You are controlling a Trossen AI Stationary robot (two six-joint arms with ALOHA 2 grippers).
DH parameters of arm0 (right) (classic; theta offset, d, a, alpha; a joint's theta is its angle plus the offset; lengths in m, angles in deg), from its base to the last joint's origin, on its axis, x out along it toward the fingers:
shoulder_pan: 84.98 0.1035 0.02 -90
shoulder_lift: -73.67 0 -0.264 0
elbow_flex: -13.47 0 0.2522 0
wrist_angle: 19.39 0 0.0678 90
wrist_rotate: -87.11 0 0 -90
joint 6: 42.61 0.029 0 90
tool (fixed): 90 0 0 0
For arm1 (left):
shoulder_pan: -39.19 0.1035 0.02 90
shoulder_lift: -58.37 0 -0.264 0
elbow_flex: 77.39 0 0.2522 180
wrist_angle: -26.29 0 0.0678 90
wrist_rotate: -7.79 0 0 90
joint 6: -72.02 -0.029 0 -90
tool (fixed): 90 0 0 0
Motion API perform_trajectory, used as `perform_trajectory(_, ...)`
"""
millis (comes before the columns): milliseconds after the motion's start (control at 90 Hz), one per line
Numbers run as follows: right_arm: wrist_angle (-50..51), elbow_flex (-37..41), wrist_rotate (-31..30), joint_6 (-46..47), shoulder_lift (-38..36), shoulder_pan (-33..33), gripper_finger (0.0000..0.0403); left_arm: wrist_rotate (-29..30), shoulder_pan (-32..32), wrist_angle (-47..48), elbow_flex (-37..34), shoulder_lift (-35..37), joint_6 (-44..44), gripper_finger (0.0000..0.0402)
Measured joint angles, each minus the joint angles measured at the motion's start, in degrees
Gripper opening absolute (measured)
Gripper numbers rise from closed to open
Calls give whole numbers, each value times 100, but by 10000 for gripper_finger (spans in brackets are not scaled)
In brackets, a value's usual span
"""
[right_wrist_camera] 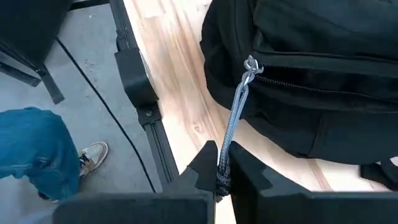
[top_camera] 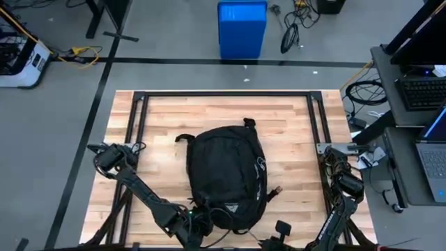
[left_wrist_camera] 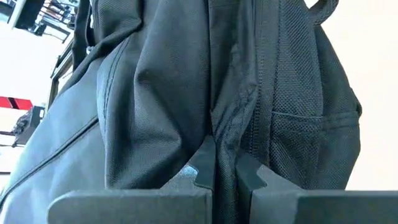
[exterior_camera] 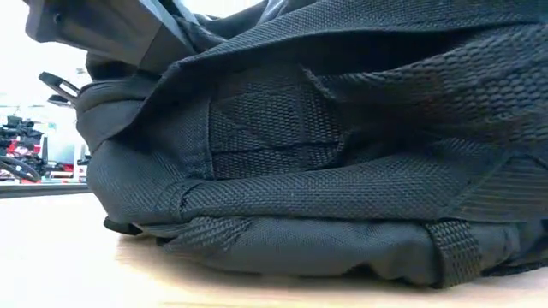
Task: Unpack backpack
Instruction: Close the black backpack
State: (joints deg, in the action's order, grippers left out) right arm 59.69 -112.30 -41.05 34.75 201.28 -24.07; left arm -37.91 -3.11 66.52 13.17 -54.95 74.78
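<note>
The backpack (top_camera: 224,176) is lying flat in the middle of the wooden table (top_camera: 293,125), its carry loop and logo end pointing toward the near edge where both arms are working. In the low view its woven fabric is filling nearly the whole picture, so little else can be read there.

The right gripper (right_wrist_camera: 222,180) is pinching the grey zipper cord (right_wrist_camera: 235,118), its fingers clamped on the knotted end; the cord is running taut from there up to the metal zipper pull (right_wrist_camera: 250,65) on the bag's side. The zipper line looks parted along the stretch that is showing, so the opening step seems to be under way.

The left gripper (left_wrist_camera: 224,174) is pressing into the bag near the same end, its fingers closed on a fold of black fabric beside a seam. From this close it is hard to say how firm that grip is, but it appears to be bracing the bag.

The step in hand, as I judge it, is unzipping the main compartment: one arm anchoring, the other drawing the slider. The next move is calling for the right arm to pull the cord along the zipper's curve rather than straight away from the bag, keeping the cord from slipping out of the fingers, while the left arm is holding the fabric so the whole bag is not dragged across the table.

A person's leg in jeans and a shoe (right_wrist_camera: 87,155) is showing on the floor beside the table.
</note>
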Motion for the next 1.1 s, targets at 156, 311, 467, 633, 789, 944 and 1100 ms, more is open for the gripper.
perform_trajectory(156,-147,-2,-454,-459,0,30,31,67,-92,-92,-36,-7,40,2)
perform_trajectory(311,-179,-7,-243,-887,-2,59,94,0,-127,131,-46,-15,21,23)
perform_trajectory(467,512,-94,-183,-1036,-15,76,142,32,-151,634,-43,-15,267,54)
perform_trajectory(633,1504,-173,-740,-1861,-28,-89,169,194,-145,1176,-40,-15,403,64)
perform_trajectory(789,1772,-174,-1336,-3631,-28,-506,181,190,-147,1327,-31,-15,420,65)
perform_trajectory(944,1756,-171,-1401,-4980,-28,-1048,185,173,-164,1332,-29,-15,403,65)
perform_trajectory(1100,1645,25,-1189,-5902,-28,-1424,185,159,-169,1330,-25,-15,398,65)
